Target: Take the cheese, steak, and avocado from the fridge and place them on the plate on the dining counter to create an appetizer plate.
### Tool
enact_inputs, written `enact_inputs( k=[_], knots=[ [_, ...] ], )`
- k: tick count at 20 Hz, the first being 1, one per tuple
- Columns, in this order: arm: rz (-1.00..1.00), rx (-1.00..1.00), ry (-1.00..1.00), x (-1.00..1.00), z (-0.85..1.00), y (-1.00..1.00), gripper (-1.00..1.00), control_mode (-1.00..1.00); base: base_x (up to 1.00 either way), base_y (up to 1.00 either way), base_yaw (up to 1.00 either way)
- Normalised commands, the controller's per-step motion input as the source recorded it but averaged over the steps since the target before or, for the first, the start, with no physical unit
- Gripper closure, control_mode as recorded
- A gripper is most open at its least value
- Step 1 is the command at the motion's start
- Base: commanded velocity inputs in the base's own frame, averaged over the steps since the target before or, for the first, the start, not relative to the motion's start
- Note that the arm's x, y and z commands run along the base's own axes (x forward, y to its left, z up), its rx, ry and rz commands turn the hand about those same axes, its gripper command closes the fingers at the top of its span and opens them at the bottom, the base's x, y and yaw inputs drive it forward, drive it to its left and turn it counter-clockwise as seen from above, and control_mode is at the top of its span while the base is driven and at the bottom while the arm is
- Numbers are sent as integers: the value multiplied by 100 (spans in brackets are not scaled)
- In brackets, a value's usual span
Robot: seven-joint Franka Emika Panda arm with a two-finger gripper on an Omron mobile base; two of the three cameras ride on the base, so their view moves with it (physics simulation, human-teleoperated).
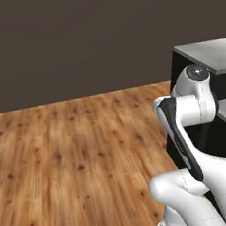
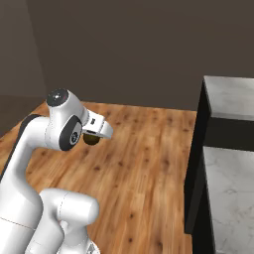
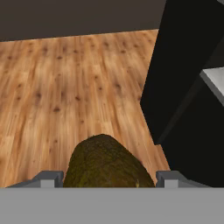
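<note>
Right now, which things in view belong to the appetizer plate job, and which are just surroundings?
Part of the job:
- avocado, held between the fingers of the gripper
- pale marbled counter with black base, possibly the dining counter; no plate visible on it

Just surroundings:
- wooden floor
- dark wall

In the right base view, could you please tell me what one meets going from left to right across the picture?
White arm → avocado held at the gripper → bare wooden floor → black-sided counter with the pale marbled top.
</note>
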Motion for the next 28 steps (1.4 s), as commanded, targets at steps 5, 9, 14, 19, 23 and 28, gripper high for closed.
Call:
enact_inputs(
  k=[5,9,14,19,23,28],
  knots=[
    [0,0,0,0,0,0,100,100,47,100,-47],
    [0,0,0,0,0,0,100,100,56,100,-47],
    [0,0,0,0,0,0,100,100,71,99,-47],
    [0,0,0,0,0,0,100,100,87,94,-48],
    [0,0,0,0,0,0,100,100,90,94,-47],
    [0,0,0,0,0,0,100,100,88,96,-47]
  ],
)
